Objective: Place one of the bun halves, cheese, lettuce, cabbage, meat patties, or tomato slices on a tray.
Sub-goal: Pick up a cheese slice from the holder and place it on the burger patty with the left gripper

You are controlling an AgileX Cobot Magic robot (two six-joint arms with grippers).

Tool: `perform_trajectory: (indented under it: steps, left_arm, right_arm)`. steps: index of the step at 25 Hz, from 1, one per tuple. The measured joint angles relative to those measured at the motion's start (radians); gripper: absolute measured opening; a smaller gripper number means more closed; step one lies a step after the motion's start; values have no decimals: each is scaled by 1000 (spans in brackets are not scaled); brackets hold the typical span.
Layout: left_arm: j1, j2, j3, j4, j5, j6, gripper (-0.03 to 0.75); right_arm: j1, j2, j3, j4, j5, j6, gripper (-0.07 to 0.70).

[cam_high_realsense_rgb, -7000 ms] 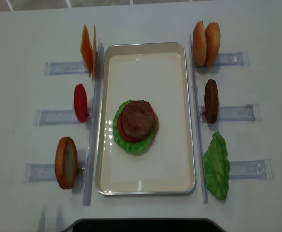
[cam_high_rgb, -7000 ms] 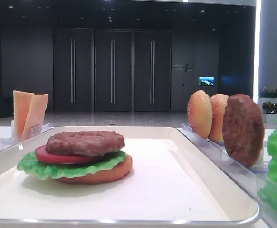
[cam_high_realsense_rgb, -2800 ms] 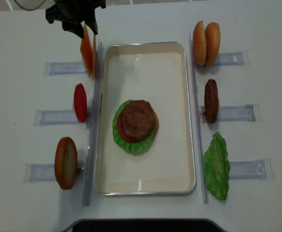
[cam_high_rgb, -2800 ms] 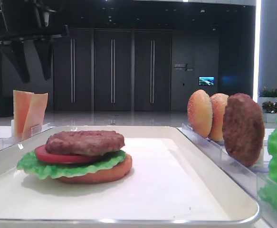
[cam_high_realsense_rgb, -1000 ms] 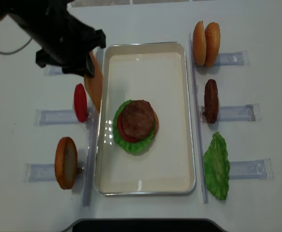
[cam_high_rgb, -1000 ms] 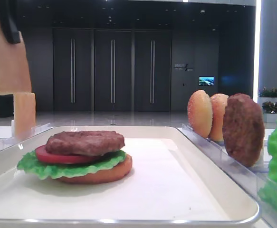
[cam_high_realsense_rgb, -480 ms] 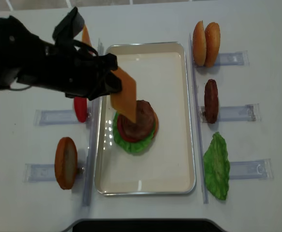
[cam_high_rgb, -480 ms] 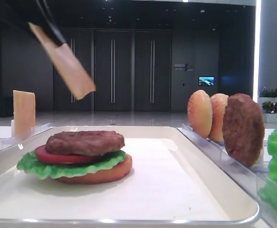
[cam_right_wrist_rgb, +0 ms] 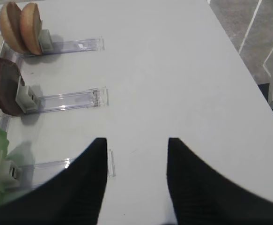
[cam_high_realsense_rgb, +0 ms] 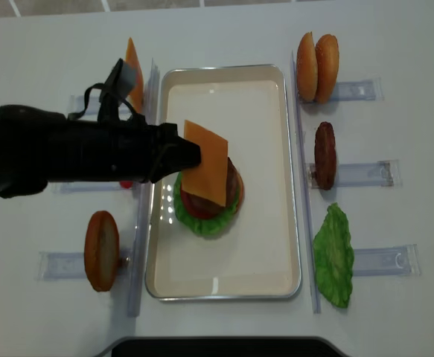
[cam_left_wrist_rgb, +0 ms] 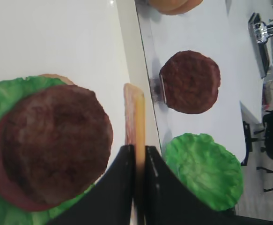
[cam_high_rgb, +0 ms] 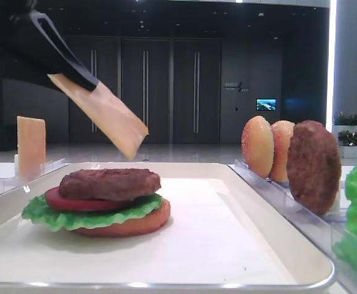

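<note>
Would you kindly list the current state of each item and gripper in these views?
left gripper: shut on the cheese
cheese: held tilted in the air above the stack
meat patty: top of the stack, uncovered
tray: holds the bun, lettuce, tomato, patty stack
spare cheese: upright in its rack
right gripper: open, holding nothing

White bench (cam_high_realsense_rgb: 224, 327) fills the overhead frame. Narrow clear plastic racks (cam_high_realsense_rgb: 365, 90) lie along its left and right sides, three per side. In the low front view, dark double doors (cam_high_rgb: 144, 92) span the background, a small lit screen (cam_high_rgb: 266, 105) sits at right, and potted plants (cam_high_rgb: 348, 120) stand at far right.
</note>
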Motion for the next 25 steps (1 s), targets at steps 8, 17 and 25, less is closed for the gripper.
perform_trajectory:
  steps: [8,17,25]
  left_arm:
    - [11,109,7,-67,83,155,24]
    - [13,177,7,-100,105,226,24]
    - [73,177,7,-129,200,261,24]
  right_arm:
    - [0,0,0,0,0,0,291]
    - [0,0,0,0,0,0,291]
    - [0,0,0,0,0,0,291]
